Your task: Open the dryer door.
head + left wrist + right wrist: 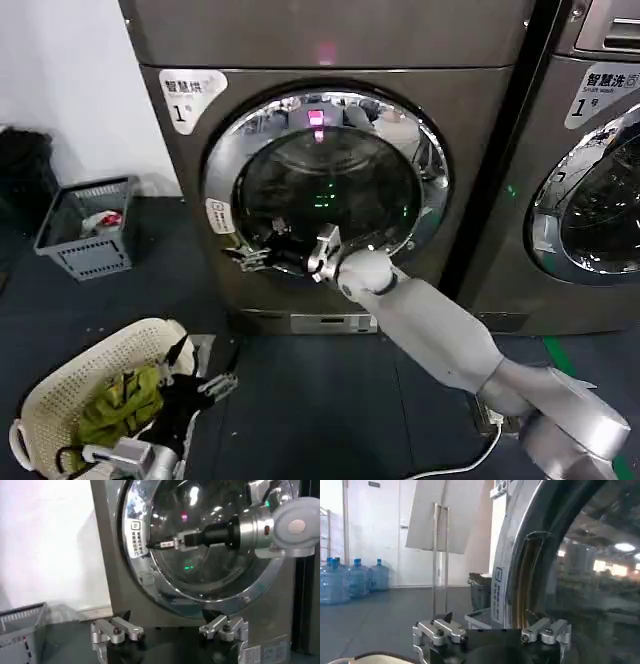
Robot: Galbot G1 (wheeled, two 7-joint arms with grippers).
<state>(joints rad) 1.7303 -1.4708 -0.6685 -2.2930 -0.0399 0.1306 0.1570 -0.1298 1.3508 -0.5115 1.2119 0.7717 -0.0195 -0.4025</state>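
From the head camera, the right gripper [262, 255] reaches to the lower-left rim of the dryer door [325, 180], which sits shut in the dryer [330, 40]; the left gripper [195, 385] hangs low over a laundry basket [50, 395], so the right arm is far nearer. From the left wrist, its own fingers stand spread with nothing between them; the right gripper's tips meet the door's chrome edge. From the right wrist, its fingers [440, 630] are spread, the door's recessed handle [527, 580] just ahead between them.
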